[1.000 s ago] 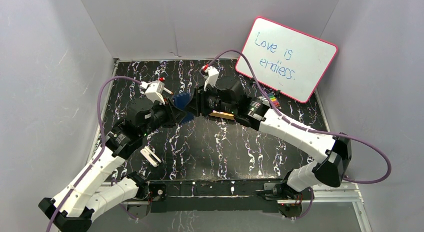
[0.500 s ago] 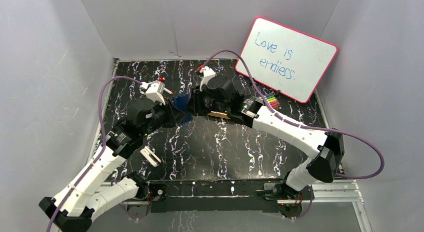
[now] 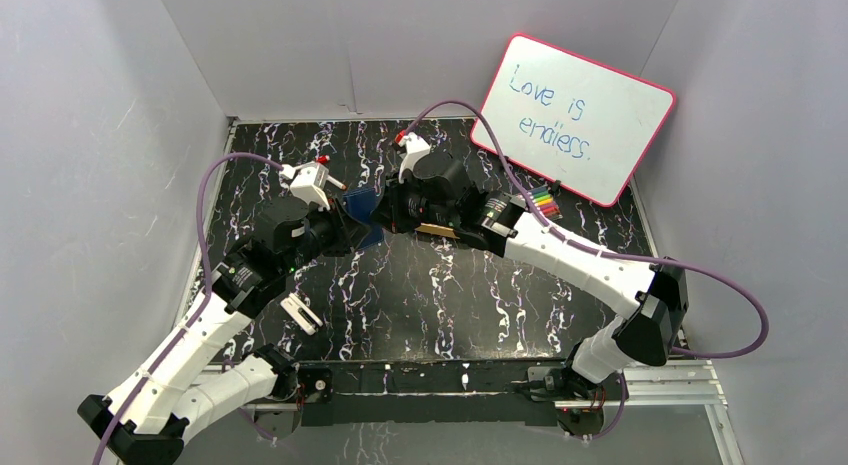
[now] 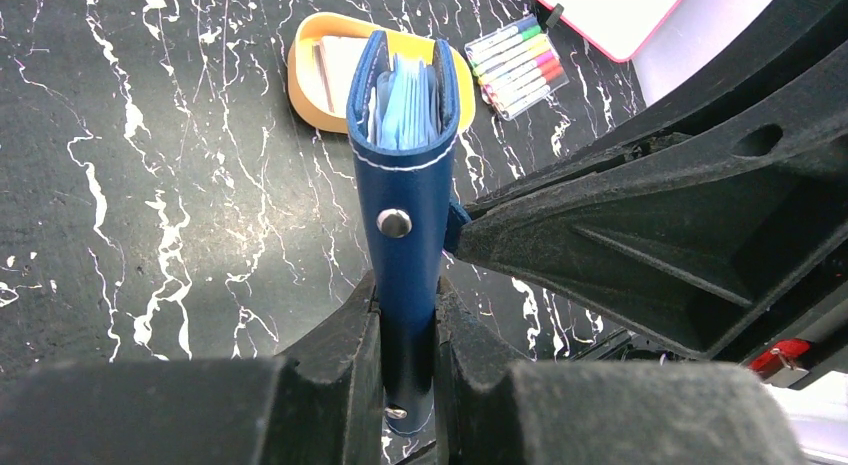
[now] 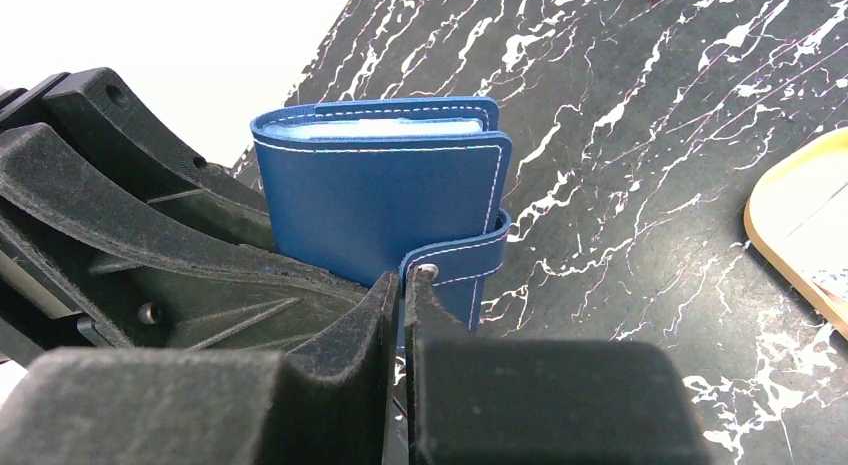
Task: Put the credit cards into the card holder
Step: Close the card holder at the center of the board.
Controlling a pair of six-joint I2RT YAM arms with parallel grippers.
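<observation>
The navy card holder is held up off the table between both arms. My left gripper is shut on its lower edge, and the holder stands upright with pale sleeves showing at its open top. My right gripper is shut on the snap tab of the folded holder. Pale credit cards lie in the orange tray beyond it. A pale, narrow tool lies on the table by the left arm.
A pack of coloured markers lies right of the tray. A pink-framed whiteboard leans against the back right wall. Grey walls close in the black marbled table on three sides.
My right gripper has slid a little left and closed its jaws on the holder's snap tab. The left gripper keeps its grip and has not moved.
</observation>
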